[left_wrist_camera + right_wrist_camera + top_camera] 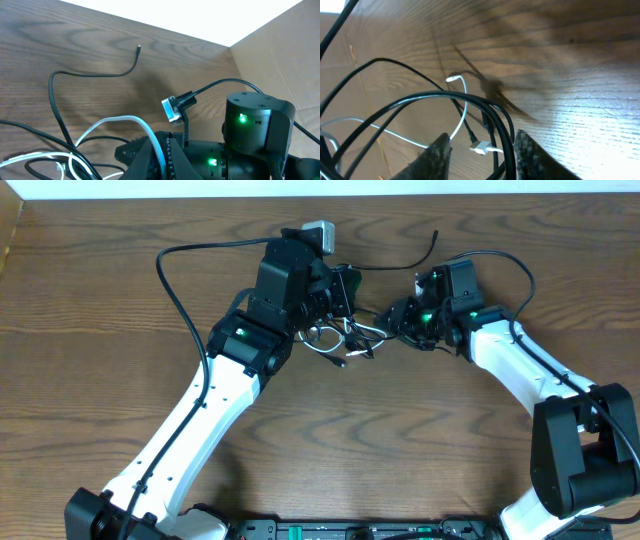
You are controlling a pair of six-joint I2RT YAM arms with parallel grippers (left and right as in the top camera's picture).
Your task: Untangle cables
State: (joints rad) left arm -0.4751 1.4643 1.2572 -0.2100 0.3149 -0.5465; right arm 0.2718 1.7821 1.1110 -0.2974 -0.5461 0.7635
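Note:
The black cable [400, 262] and the white cable [362, 330] hang tangled above the wood table between my two grippers. My left gripper [348, 292] is shut on a loop of the white cable [115, 120], which runs up between its fingers [161, 137]. The black cable [95, 75] trails off to a free plug end. My right gripper [393, 318] is open. In the right wrist view black cable strands [420, 97] and a white plug [481, 147] sit between its fingers [482, 135]. The thin white cable [465, 105] curves past the left finger.
A thick black robot wire [180, 290] arcs over the table left of the left arm. A cardboard wall [280, 60] stands behind the right arm, and another cardboard edge [10, 230] is at the far left. The arm bases sit at the front edge.

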